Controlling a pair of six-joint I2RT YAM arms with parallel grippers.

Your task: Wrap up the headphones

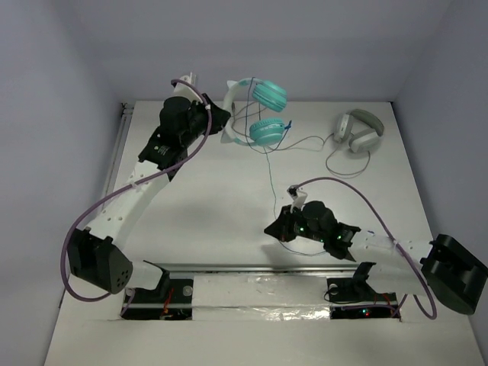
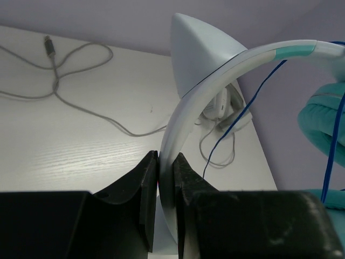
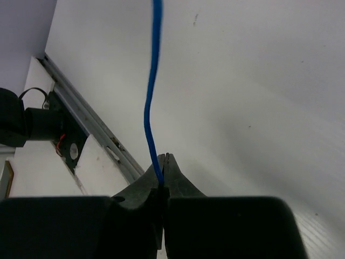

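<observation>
Nearest me, my right gripper (image 3: 164, 164) is pinched shut on the thin blue cable (image 3: 150, 102). It looks limp and slippery, so I judge it will slide unless I hold it taut. Farther out, my left gripper (image 2: 166, 164) is clamped on the pale headband (image 2: 215, 67), the stiff part and the safest hold, carrying the light headphones (image 1: 259, 114) over the far side of the table (image 1: 191, 229).

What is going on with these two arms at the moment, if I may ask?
The left fingers are shut on the pale headband of the teal headphones, holding them at the far side of the table. The right fingers are pinched on the thin blue cable nearer the front, and it runs from the headphones to them, not yet wound up. A grey-white pair lies apart at the far right.
</observation>
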